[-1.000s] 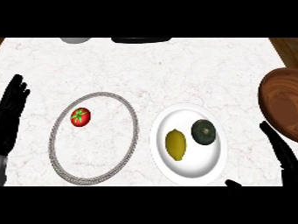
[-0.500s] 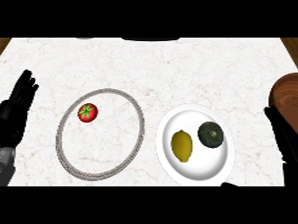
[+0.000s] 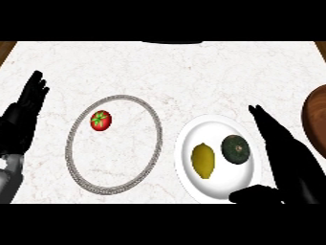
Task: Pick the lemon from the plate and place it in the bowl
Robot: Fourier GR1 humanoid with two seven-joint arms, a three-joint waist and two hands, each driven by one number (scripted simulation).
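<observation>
hovering beside the dark green fruit on the plate (image 3: pixel 212 127), right hand (image 3: pixel 294 160) straight-fingered, grasping nothing

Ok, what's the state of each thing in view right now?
lemon: on the plate, not held.
dark green fruit: same plate, right of the lemon.
tomato: inside the grey ring.
wooden bowl: at right edge, nothing showing inside.
right hand: open, at plate's right rim, holding nothing.
left hand: open, resting at left edge.
</observation>
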